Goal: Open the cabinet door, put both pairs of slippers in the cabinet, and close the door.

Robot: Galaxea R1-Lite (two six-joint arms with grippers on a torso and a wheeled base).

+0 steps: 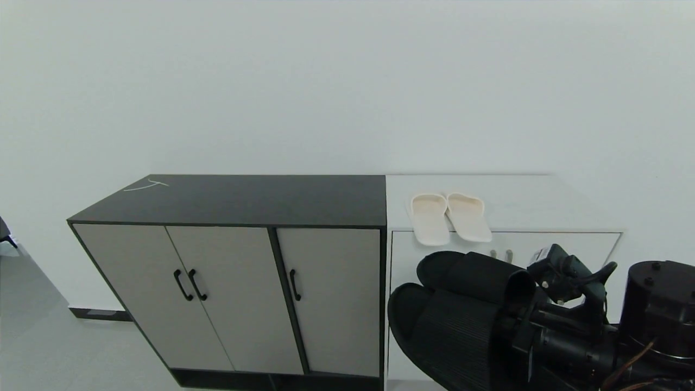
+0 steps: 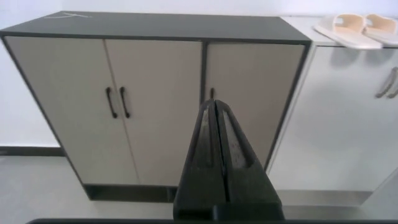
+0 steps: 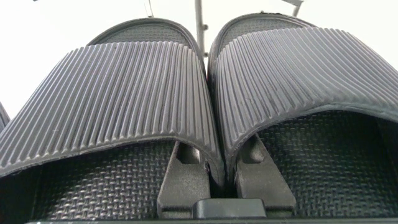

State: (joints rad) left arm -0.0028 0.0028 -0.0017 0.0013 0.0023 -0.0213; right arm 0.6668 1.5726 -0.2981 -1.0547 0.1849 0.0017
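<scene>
Pinched thinly by the right gripper (image 3: 217, 155), the black slippers (image 1: 461, 304) may slip (cabinet door (image 1: 331, 304) shut); left gripper (image 2: 215, 111) pressed closed.

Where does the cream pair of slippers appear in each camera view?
Head view: cream slippers right of centre, on the white cabinet.
Left wrist view: cream slippers on the white cabinet, beside the black-topped cabinet.
Right wrist view: not in it; black slippers in the right tool.
Shared landmark: the black-topped cabinet.
</scene>
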